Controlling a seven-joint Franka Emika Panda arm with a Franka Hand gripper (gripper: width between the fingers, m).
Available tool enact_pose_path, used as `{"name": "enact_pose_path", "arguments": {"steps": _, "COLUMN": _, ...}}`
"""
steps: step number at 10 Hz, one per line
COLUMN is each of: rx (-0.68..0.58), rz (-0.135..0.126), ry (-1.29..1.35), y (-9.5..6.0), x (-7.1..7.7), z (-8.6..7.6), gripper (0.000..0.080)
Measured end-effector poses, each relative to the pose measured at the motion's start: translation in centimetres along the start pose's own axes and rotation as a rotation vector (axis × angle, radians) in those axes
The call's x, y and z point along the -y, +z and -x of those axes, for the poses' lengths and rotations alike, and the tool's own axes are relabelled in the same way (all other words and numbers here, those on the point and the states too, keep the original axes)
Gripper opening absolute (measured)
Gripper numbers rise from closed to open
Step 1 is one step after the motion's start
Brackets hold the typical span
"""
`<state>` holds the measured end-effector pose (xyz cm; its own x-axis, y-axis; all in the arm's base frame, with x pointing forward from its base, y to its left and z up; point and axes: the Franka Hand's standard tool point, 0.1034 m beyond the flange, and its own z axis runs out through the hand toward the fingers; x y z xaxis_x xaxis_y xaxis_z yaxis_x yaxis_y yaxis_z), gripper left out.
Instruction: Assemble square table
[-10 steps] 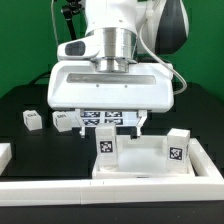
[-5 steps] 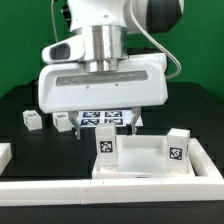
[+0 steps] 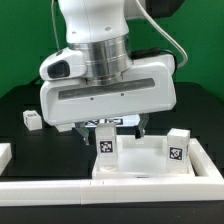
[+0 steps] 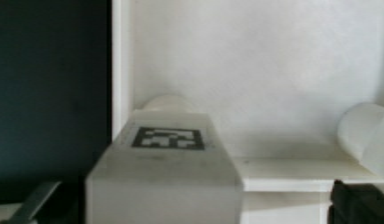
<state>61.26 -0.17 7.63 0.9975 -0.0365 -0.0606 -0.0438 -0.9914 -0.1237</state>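
Black work table (image 3: 18,100) under everything. Filling mid exterior view: gripper (image 3: 110,128), big white body low over scene, jaws spread wide, nothing held. Next in size, square table slab (image 3: 140,168), flat at front, toward ext view's right, just below gripper. Long white rail (image 3: 100,195) along front edge, close to slab. Behind gripper body, marker board (image 3: 104,121), mostly hidden, only a strip of tags showing. On slab, two upright tagged legs: one (image 3: 105,145) at left corner, other (image 3: 177,146) at right corner. Third leg (image 3: 32,119) loose on table, well apart at ext view's left. In wrist view, near leg (image 4: 162,175) standing between dark fingertips (image 4: 36,200), gap either side, no contact.
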Motion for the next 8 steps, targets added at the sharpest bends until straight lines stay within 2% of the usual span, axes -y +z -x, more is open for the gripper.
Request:
{"name": "enact_pose_path", "arguments": {"steps": 2, "rx": 0.000, "rz": -0.003, "ry": 0.091, "y": 0.03, "x": 0.07, "z": 0.00, "gripper": 0.0403}}
{"name": "enact_pose_path", "arguments": {"steps": 3, "rx": 0.001, "rz": -0.004, "ry": 0.175, "y": 0.06, "x": 0.11, "z": 0.01, "gripper": 0.0403}}
{"name": "enact_pose_path", "arguments": {"steps": 4, "rx": 0.001, "rz": -0.004, "ry": 0.227, "y": 0.09, "x": 0.15, "z": 0.02, "gripper": 0.0289}}
{"name": "enact_pose_path", "arguments": {"steps": 8, "rx": 0.004, "rz": -0.005, "ry": 0.448, "y": 0.28, "x": 0.26, "z": 0.06, "gripper": 0.0289}}
